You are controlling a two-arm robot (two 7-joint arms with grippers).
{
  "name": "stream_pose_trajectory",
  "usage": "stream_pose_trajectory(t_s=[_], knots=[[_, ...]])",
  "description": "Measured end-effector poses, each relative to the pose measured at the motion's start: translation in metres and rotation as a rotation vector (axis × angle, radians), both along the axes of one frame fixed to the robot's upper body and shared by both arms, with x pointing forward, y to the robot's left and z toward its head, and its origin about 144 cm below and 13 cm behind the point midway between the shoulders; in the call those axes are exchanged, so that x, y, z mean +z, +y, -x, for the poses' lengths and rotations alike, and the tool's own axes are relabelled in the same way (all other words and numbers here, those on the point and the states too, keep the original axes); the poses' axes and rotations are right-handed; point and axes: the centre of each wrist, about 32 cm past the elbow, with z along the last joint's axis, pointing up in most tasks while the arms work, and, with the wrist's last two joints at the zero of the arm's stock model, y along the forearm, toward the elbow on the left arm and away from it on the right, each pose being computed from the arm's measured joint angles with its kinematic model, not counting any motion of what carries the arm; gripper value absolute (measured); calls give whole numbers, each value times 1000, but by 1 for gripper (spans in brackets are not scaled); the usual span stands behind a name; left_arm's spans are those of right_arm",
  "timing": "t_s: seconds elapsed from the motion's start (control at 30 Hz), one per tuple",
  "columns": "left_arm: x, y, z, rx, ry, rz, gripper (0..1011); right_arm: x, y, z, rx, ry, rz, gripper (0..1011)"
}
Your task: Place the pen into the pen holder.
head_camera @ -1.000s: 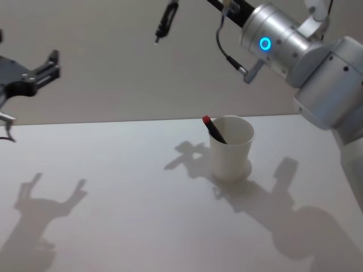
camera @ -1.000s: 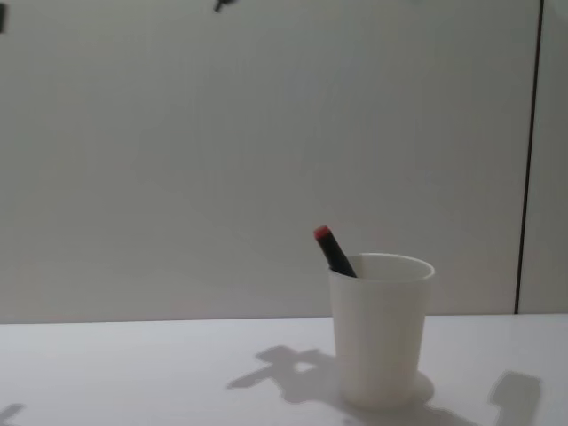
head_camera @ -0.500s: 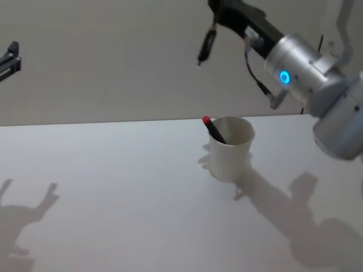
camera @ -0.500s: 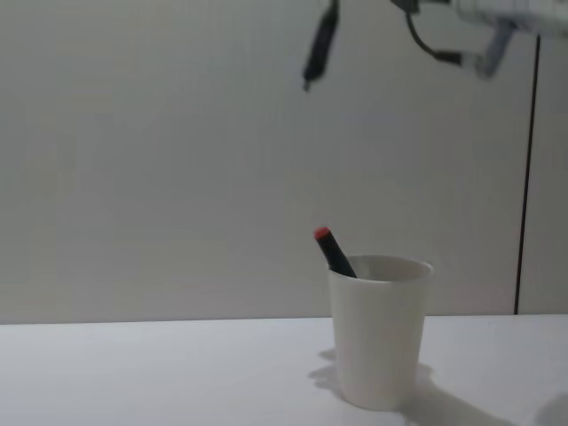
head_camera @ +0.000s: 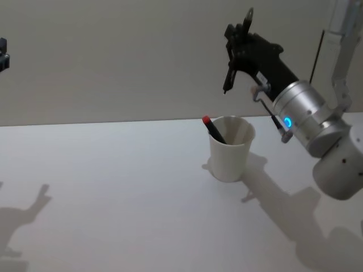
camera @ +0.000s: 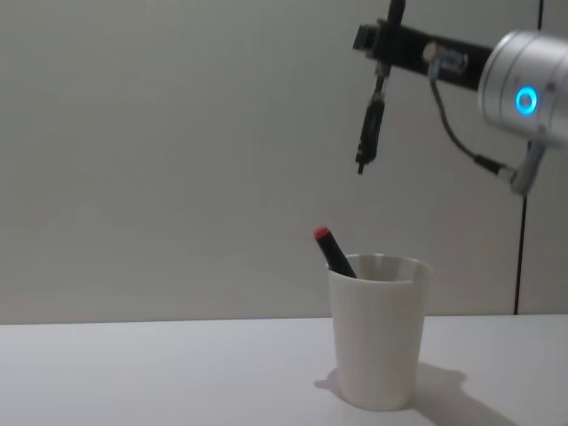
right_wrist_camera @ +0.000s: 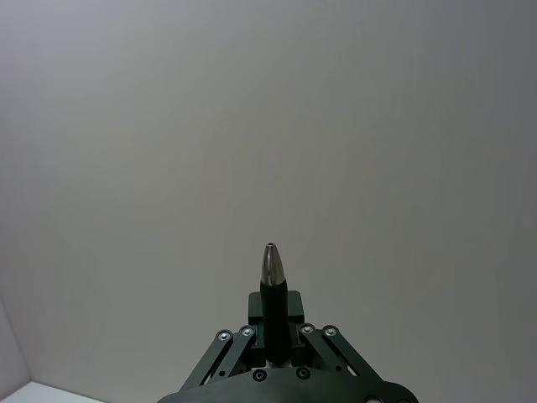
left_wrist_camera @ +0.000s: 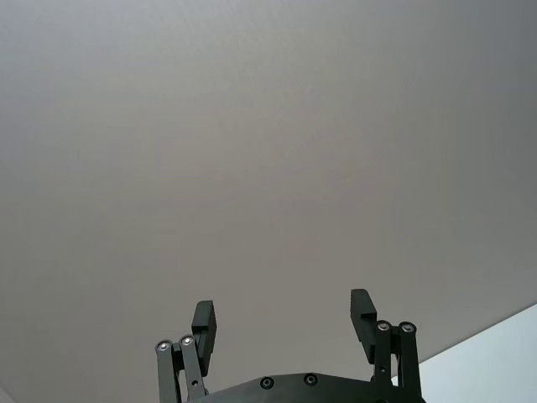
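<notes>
Pen [camera: 370, 129], light, stiff and slippery, is hanging tip-up above the cup [camera: 379, 330], pinched near its middle by the right gripper [head_camera: 235, 52], while the left gripper [left_wrist_camera: 284, 326] is idling, fingers spread, at nine o'clock.

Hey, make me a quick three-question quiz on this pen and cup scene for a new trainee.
1. True or false: the right gripper holds a pen tip-down above the cup.
2. What already sits in the cup? A) scissors B) a red-capped pen C) nothing
3. Fill in: the left gripper's fingers are ____.

Key: 1 false; 2 B; 3 open
</notes>
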Motion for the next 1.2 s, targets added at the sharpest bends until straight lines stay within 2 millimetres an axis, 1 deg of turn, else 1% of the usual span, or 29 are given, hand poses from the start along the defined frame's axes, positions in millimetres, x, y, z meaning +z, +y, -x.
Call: stream_pose_trajectory(t_s=[0.33,0.63,0.97,1.2], knots=[[1,1,1,6,-1,-4,1001,-23,11,-8,9,-41,43,131],[2,2,2,9,-2,-6,1001,-36,16,-12,3,-33,72,131],[2,2,2,10,-3,-7,1001,-45,14,-10,-19,-3,87,131],[2,2,2,11,-3,-8,1001,-46,9,-2,-35,9,90,131]])
